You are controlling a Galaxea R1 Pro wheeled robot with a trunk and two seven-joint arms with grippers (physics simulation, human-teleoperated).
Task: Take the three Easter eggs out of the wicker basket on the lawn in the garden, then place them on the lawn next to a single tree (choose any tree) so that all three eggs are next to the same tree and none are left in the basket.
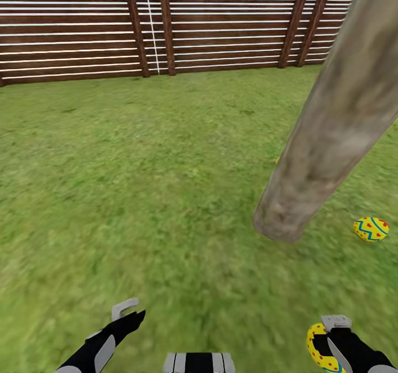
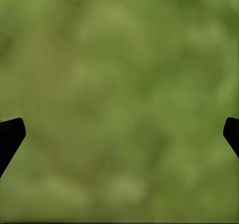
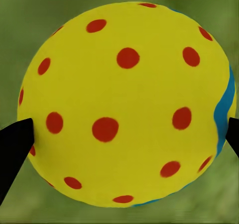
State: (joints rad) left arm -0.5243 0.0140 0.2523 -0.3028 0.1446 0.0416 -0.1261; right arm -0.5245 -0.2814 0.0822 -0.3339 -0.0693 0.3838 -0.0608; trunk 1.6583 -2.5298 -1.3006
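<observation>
Scene: the head view looks down over the lawn toward a brown slat fence; a pale grey-brown tree trunk rises at the right.
Egg on the grass: 1 Easter egg lies on the lawn just beside the trunk's base, on its right.
Possible 2nd egg: a tiny yellow speck shows at the trunk's left edge; too small to say what it is.
Carried egg: another yellow, red-dotted egg sits in the right tool, low at the right of the head view.
Right tool: closed onto that egg, a dark fingertip pressing each side, as the right wrist view shows.
Left tool: the left tool is spread wide and holds nothing; its wrist view shows blurred grass between the 2 tips.
Basket: not among what these views take in.
Step in hand: by my reading, bringing the held egg to the trunk to set it down by the one already there.
Doing it well: carry the egg low toward the trunk's base, lower it until it touches the grass, then release slowly so it does not roll.
Placement: choose a spot near the trunk but apart from the lying egg, so the fingers do not knock it.
Risk: dropped from height, a round egg could roll away from the tree.
</observation>
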